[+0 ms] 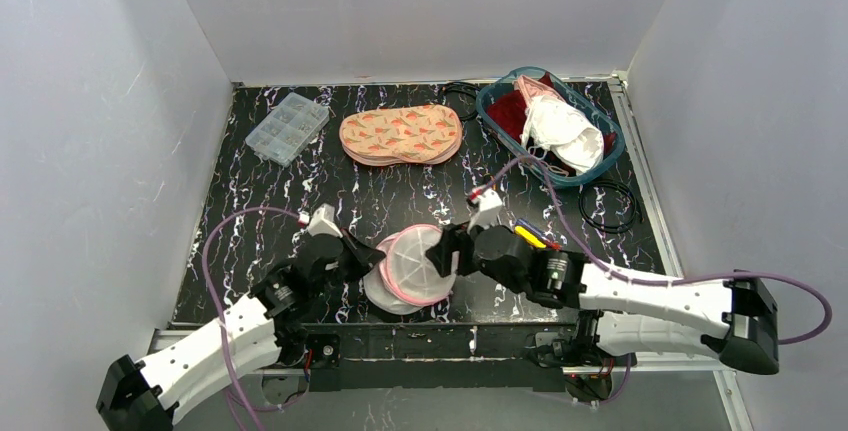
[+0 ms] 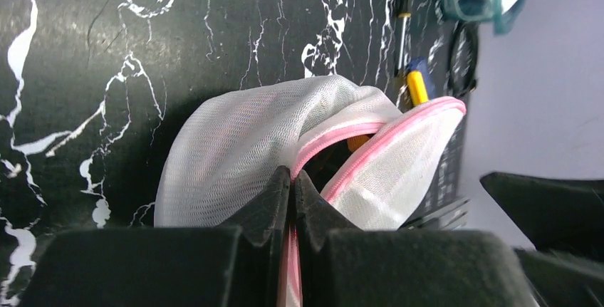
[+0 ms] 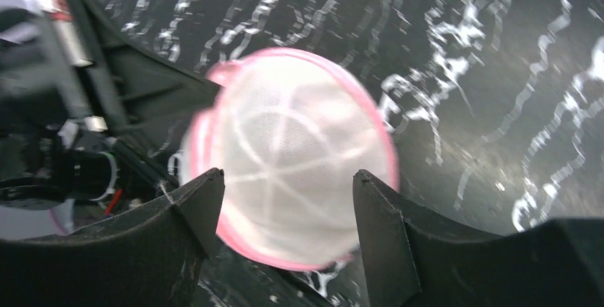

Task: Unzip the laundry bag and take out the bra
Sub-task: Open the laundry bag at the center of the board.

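L claw (image 2: pixel 292 191) pinched tight; R claw (image 3: pixel 286 179) spread wide; both arms angled inward.

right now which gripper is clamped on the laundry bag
The left gripper, shut on the pink edge of the mesh laundry bag; the right gripper is open, fingers straddling it.

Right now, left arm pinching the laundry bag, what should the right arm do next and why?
Probably close the right fingers on the raised half of the laundry bag: they stand open around it, the left fingers pinch its pink rim, and a gap shows between the halves.
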